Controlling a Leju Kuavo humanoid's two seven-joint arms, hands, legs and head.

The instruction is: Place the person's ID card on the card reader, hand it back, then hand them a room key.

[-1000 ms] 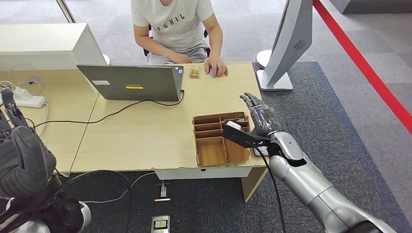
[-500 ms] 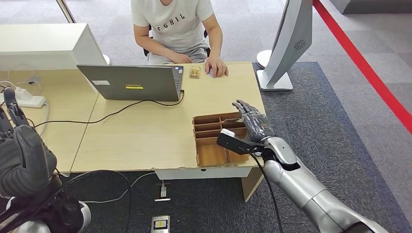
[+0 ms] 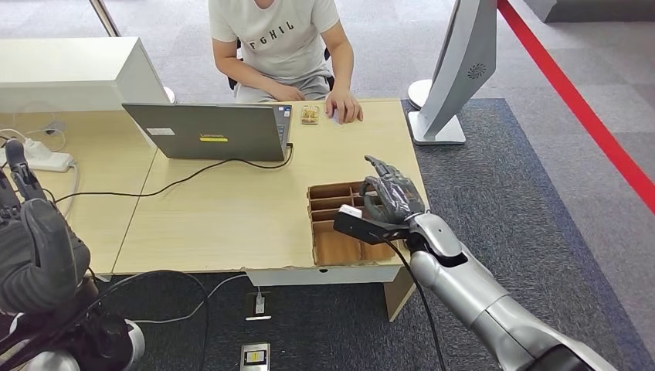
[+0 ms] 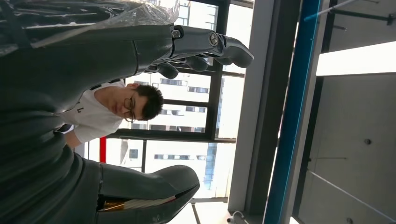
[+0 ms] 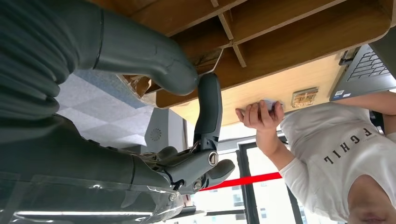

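Observation:
A brown divided tray (image 3: 334,243) sits at the table's near right corner. My right hand (image 3: 392,195) hovers over its right compartments with the thumb and index finger closed together. In the right wrist view the thumb (image 5: 180,77) and one finger (image 5: 209,105) stand close together at the light edge of a card (image 5: 208,59) in a compartment; nothing is plainly held. The person's hand (image 3: 344,108) rests at the far table edge over a pale card (image 3: 334,118), beside a small tan device (image 3: 310,114). My left hand (image 3: 35,247) is raised at the lower left, holding nothing.
A grey laptop (image 3: 207,131) stands open at the back, its black cable trailing over the table. A white monitor-like stand (image 3: 456,69) rises at the back right. A power strip (image 3: 48,160) lies on the left table. The person (image 3: 274,39) sits opposite.
My right hand has come left and nearer, from beside the tray to over its right compartments, and its thumb and index finger have closed together. The left hand and the person have barely moved.

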